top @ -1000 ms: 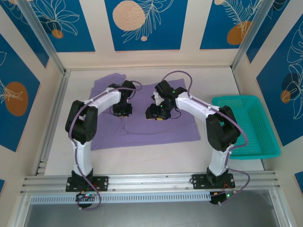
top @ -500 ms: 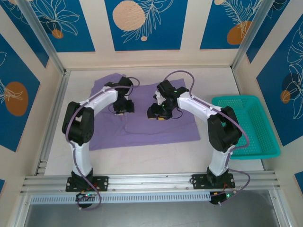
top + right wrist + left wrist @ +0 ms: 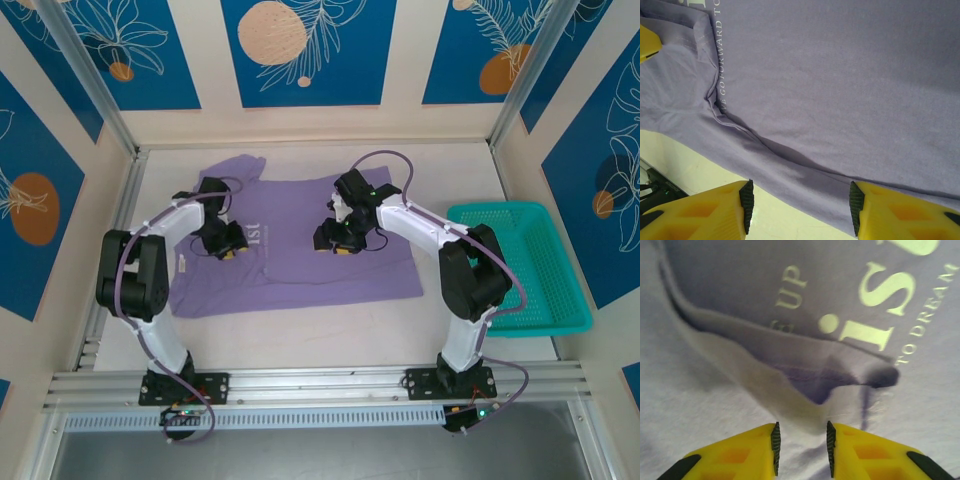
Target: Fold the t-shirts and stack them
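Blue leaf-print panels (image 3: 308,50) surround pale table (image 3: 300,335) under purple t-shirt (image 3: 340,272).

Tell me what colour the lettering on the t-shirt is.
White lettering on the lavender t-shirt, clearest in the left wrist view.

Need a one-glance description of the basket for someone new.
Find the white table. At its right edge sits a shallow rectangular mesh basket. It is the only teal thing there; the t-shirt to its left is flat purple cloth.
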{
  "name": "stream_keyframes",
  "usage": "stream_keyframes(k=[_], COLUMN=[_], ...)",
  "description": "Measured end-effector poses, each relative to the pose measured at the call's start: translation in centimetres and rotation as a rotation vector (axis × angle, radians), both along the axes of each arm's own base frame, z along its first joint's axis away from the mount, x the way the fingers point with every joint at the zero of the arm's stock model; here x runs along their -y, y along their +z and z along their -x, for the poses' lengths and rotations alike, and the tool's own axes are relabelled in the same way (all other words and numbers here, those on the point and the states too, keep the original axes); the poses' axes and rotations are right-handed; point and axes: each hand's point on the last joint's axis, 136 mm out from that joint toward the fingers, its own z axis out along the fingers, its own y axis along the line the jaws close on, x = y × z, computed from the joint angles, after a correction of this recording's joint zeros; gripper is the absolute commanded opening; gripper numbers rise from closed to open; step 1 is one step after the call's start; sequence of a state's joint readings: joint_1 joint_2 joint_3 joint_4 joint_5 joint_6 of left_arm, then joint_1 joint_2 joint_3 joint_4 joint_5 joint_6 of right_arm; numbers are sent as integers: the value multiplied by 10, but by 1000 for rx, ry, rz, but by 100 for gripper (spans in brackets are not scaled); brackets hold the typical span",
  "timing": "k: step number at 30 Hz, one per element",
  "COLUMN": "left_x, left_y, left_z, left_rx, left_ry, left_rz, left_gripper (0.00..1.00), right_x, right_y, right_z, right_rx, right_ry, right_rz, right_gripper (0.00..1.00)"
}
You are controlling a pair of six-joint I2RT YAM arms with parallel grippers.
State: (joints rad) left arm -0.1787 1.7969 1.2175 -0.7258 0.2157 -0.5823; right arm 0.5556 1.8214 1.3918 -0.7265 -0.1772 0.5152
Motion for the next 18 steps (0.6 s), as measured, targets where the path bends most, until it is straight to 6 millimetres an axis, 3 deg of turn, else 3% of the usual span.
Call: stream_keyframes(k=[8, 14, 18], left_x=[20, 31, 21], left_y=[-23, -21, -22], left_z=[-22, -39, -37], left_rx=[-28, -21, -36], left_ry=[-18, -28, -15], left_rz=[71, 85, 17], left_gripper=[29, 41, 56], right_x=[2, 7, 18], right_y=[0, -3, -4], right_z=[-1, -1, -2], right_rx=[-4, -15, -35], right_ry=[-12, -26, -69], right_rz=[0, 6, 12], right_gripper=[56, 56, 56])
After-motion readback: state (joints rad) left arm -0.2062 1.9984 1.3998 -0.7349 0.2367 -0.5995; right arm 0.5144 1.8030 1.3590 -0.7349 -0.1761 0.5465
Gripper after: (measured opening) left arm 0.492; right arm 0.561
